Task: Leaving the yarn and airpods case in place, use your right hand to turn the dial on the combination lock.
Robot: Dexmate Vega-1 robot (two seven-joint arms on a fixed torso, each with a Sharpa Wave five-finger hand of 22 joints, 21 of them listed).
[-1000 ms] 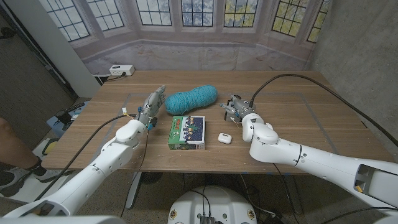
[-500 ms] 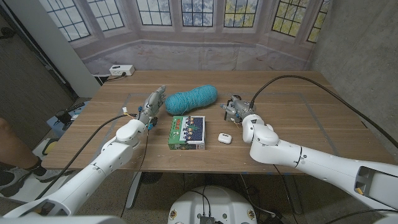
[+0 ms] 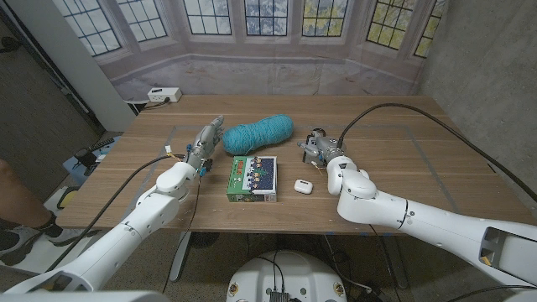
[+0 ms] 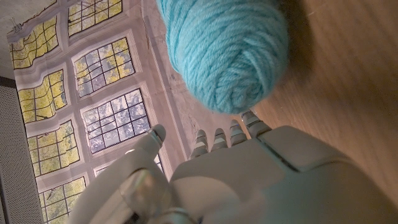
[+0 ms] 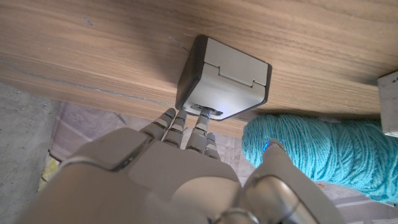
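The combination lock [image 5: 224, 78] is a small grey and black box on the table, right of the teal yarn ball [image 3: 258, 134]. My right hand [image 3: 325, 151] reaches it from the near side, fingers stretched out. Its fingertips [image 5: 200, 124] touch the lock's dial [image 5: 206, 111], while the thumb stands apart beside the yarn [image 5: 323, 149]. The white airpods case [image 3: 303, 186] lies nearer the front, just left of my right wrist. My left hand [image 3: 204, 143] stands left of the yarn with straight fingers, holding nothing; the yarn [image 4: 227, 50] lies just beyond its fingertips [image 4: 230, 132].
A flat box with a green printed lid [image 3: 252, 177] lies in front of the yarn. A white power strip [image 3: 164, 95] sits at the table's far left corner. A black cable [image 3: 436, 126] arcs over the table's right side. A person's leg [image 3: 10, 197] shows at the left edge.
My right forearm has shifted slightly, with the hand staying at the lock. The left hand, yarn and airpods case have not moved.
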